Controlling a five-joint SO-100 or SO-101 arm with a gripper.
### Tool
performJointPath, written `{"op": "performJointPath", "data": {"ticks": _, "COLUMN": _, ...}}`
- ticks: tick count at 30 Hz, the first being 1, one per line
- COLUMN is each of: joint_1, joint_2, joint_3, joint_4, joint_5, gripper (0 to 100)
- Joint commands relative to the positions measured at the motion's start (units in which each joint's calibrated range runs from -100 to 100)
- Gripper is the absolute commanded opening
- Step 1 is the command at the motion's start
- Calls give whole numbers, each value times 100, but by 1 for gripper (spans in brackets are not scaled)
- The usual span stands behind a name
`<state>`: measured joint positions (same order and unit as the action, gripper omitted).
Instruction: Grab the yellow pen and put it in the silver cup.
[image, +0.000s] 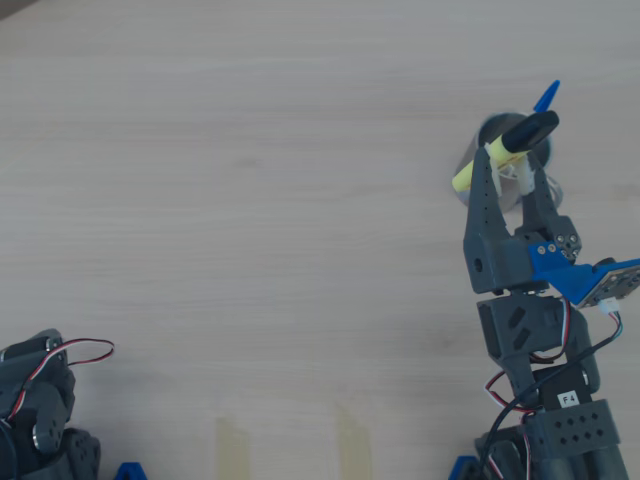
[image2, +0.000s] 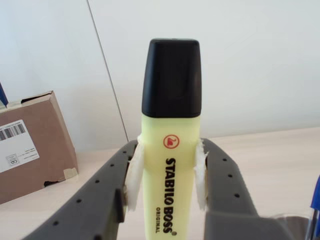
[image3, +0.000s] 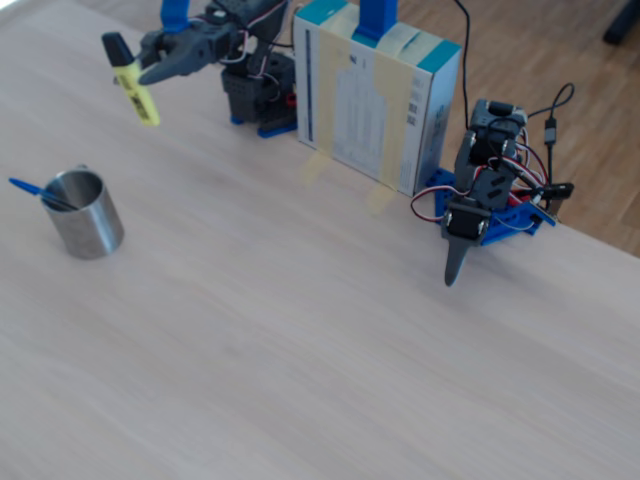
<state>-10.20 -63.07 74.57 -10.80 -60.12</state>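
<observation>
Gripper (image3: 150, 72) raised above the worktop (image3: 300, 330), fingers (image2: 131, 175) closed tight on the yellow pen (image3: 133, 82) at mid-body, white padding pressed to both its sides. Black cap uppermost in the wrist view, lettering facing the camera.

Silver cup (image3: 86, 214) stands upright on the worktop, below the gripper in the fixed view; a thin blue pen (image3: 30, 190) leans out of it.

Overhead view: the yellow pen overlaps the cup's outline, tilted. Cardboard box (image2: 30, 145) behind, wrist view.
</observation>
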Motion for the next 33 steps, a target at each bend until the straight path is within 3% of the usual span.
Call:
{"op": "performJointPath", "data": {"ticks": 1, "joint_1": 78, "joint_2": -27, "joint_3": -496, "joint_4": -117, "joint_5": -16, "gripper": 13}}
{"op": "performJointPath", "data": {"ticks": 17, "joint_1": 444, "joint_2": 6, "joint_3": -741, "joint_4": -117, "joint_5": -21, "gripper": 13}}
{"op": "performJointPath", "data": {"ticks": 33, "joint_1": 933, "joint_2": 1602, "joint_3": -1630, "joint_4": -117, "joint_5": 31, "gripper": 13}}
